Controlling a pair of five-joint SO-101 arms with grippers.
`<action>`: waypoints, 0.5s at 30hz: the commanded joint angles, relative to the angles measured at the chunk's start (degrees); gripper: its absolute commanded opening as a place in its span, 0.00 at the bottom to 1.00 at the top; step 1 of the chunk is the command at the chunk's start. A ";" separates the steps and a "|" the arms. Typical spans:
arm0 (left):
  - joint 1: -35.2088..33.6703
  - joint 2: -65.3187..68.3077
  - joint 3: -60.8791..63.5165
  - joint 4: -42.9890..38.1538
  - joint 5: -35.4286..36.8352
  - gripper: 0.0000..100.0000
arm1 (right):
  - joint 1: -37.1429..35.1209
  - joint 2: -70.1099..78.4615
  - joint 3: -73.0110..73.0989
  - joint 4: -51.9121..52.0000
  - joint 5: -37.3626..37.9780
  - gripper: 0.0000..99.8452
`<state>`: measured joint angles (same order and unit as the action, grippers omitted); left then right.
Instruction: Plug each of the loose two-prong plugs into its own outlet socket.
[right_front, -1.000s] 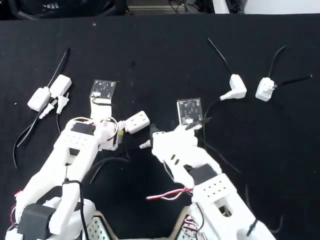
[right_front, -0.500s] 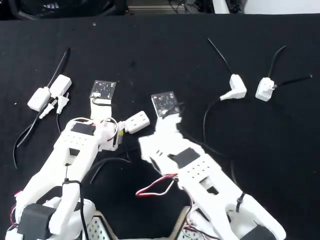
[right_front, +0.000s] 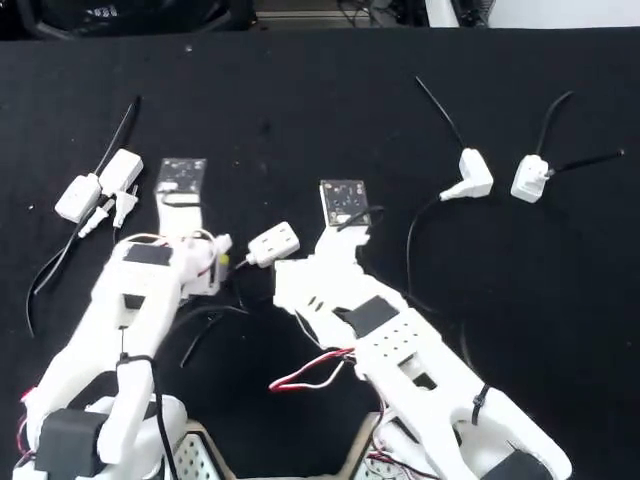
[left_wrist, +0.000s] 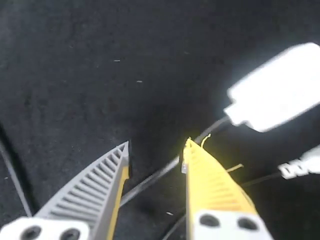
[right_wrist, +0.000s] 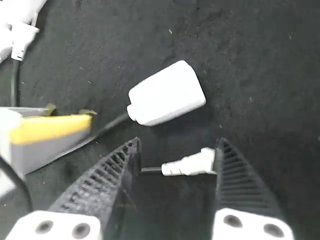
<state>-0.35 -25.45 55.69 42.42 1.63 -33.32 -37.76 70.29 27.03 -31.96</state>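
Note:
A white outlet socket (right_front: 273, 243) lies between my two arms, its thin black cable running toward the left arm. My left gripper (right_front: 226, 254) stands open just left of it. In the left wrist view the open gripper (left_wrist: 157, 147) straddles the cable (left_wrist: 150, 177), with the socket (left_wrist: 277, 95) just beyond its yellow finger (left_wrist: 210, 175). My right gripper (right_wrist: 178, 145) is open low over the table, and a small white two-prong plug (right_wrist: 190, 164) lies between its black fingers, in front of the socket (right_wrist: 166, 94). The right gripper (right_front: 283, 278) sits just below the socket.
Two more white sockets (right_front: 78, 197) (right_front: 122, 172) and two plugs (right_front: 125, 205) lie at the far left with their cables. Two white sockets, each with a plug already in it, lie at the far right. A black cable (right_front: 415, 240) curves beside the right arm.
The right arm swung left until its gripper came over the small plug below the middle socket. The left arm shifted slightly to the left.

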 joint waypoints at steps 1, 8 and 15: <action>-1.36 -1.41 -1.45 -0.70 0.70 0.17 | -0.62 1.71 -4.70 3.69 -2.55 0.32; -1.27 -1.41 -1.45 -0.70 0.70 0.17 | -0.70 9.80 -8.22 5.19 -2.99 0.38; -1.19 -1.41 -1.45 -0.70 0.70 0.17 | -1.05 19.12 -14.11 5.19 -5.45 0.38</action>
<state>-0.97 -25.45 55.69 42.42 1.63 -33.41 -21.32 60.88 32.13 -35.47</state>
